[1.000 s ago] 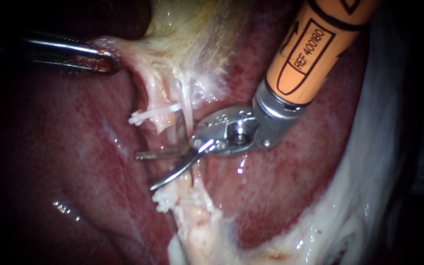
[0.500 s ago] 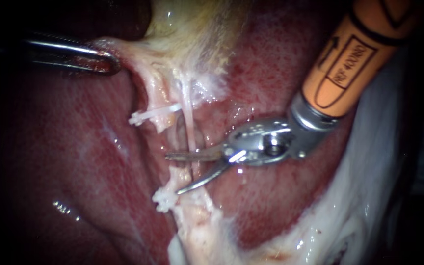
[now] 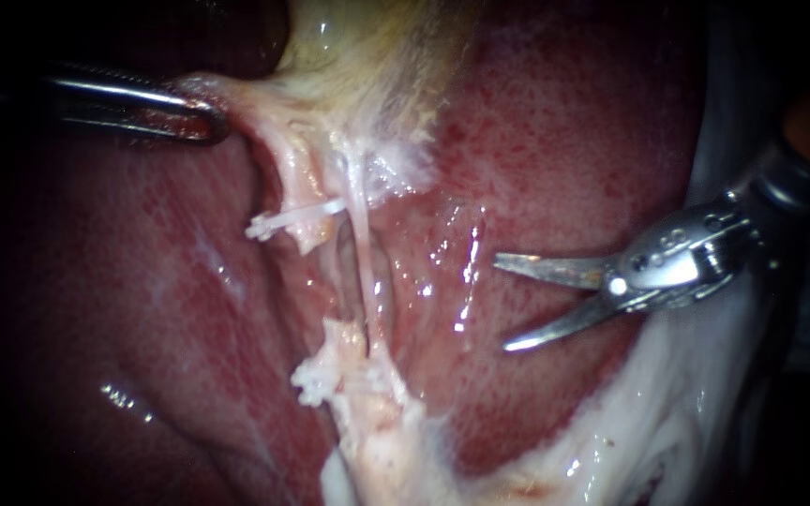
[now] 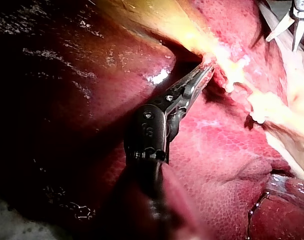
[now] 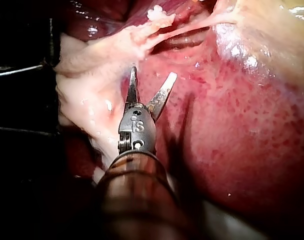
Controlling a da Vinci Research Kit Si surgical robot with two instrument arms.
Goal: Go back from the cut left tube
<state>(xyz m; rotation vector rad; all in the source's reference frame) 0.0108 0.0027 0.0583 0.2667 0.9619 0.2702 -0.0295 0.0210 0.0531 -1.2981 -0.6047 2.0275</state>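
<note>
The right instrument (image 3: 502,305) hangs over the liver (image 3: 555,141), well right of the cut tube (image 3: 309,230), its jaws open and empty. The tube's two ends stand apart. The far end carries a white clip (image 3: 278,222). The near end (image 3: 337,345) carries a second clip (image 3: 313,382). Just right of them a thin tube (image 3: 360,248) runs unbroken. Far left, the left instrument (image 3: 213,120) has its jaws closed on pale tissue (image 3: 236,98) beside the gallbladder (image 3: 377,47).
</note>
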